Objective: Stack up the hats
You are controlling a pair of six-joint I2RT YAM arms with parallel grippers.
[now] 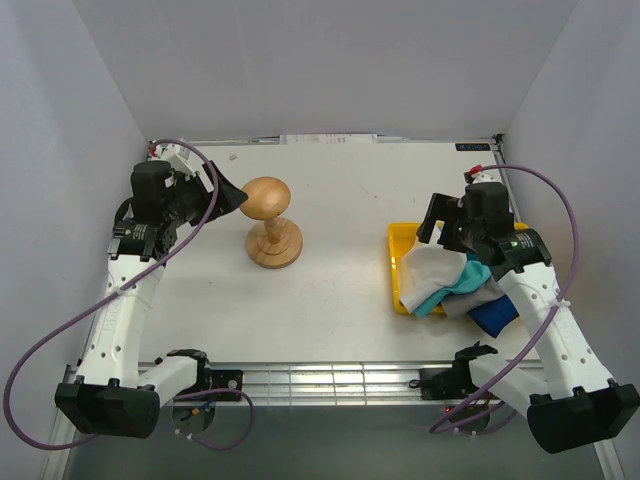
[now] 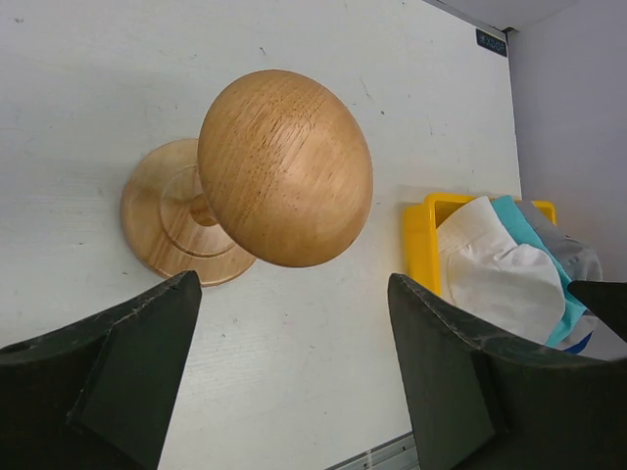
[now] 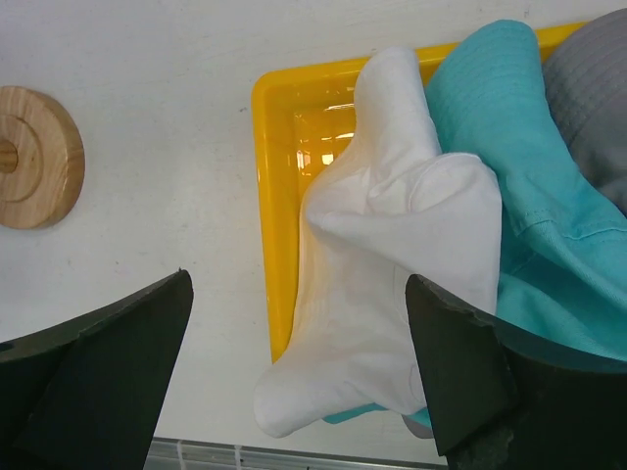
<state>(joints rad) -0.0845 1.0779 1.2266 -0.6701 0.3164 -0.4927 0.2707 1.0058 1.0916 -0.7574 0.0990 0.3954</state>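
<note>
Seeing hats (image 1: 455,285) heaped in yellow tray (image 1: 397,240) by tabletop's right edge: white hat (image 3: 392,264) topmost, teal hat (image 3: 509,147) and grey hat (image 3: 588,98) beneath, blue hat (image 1: 492,317) at near end. Gripping nothing: left gripper (image 1: 232,195) spread wide beside wooden stand (image 1: 270,215), left of tabletop centre; right gripper (image 1: 435,222) spread wide over white hat.

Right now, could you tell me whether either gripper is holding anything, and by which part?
Nothing is held: the left gripper hangs open near the wooden stand, the right gripper open above the white hat.
</note>
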